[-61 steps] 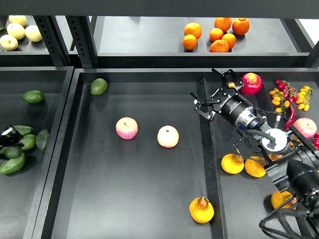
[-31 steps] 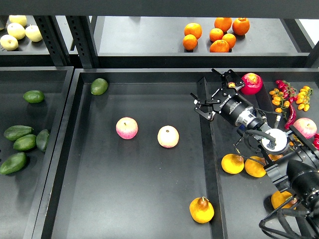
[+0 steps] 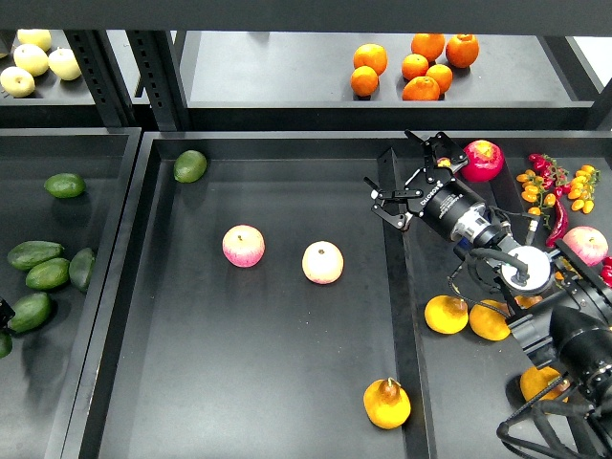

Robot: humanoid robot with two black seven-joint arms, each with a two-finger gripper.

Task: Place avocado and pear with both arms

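Observation:
The pear (image 3: 386,403), yellow-orange with a brown stem, lies at the front right of the middle tray (image 3: 287,382). Several dark green avocados lie in the left tray; the elongated teardrop one (image 3: 31,312) is second nearest the front. A rounder, lighter avocado (image 3: 189,165) sits at the middle tray's back left. My right gripper (image 3: 406,174) is open and empty, hovering over the divider between the middle and right trays, far from the pear. Only a dark sliver of my left gripper (image 3: 3,313) shows at the left edge, beside the teardrop avocado.
Two pink-and-yellow apples (image 3: 243,246) (image 3: 322,262) lie mid-tray. The right tray holds more pears (image 3: 446,314), a red fruit (image 3: 483,159), small tomatoes and chillies (image 3: 555,191). Oranges (image 3: 416,65) and pale fruits (image 3: 33,59) sit on the back shelf.
My left gripper has drawn back from over the avocados to the left edge, leaving them uncovered; the teardrop avocado shifted slightly. The right arm has not moved.

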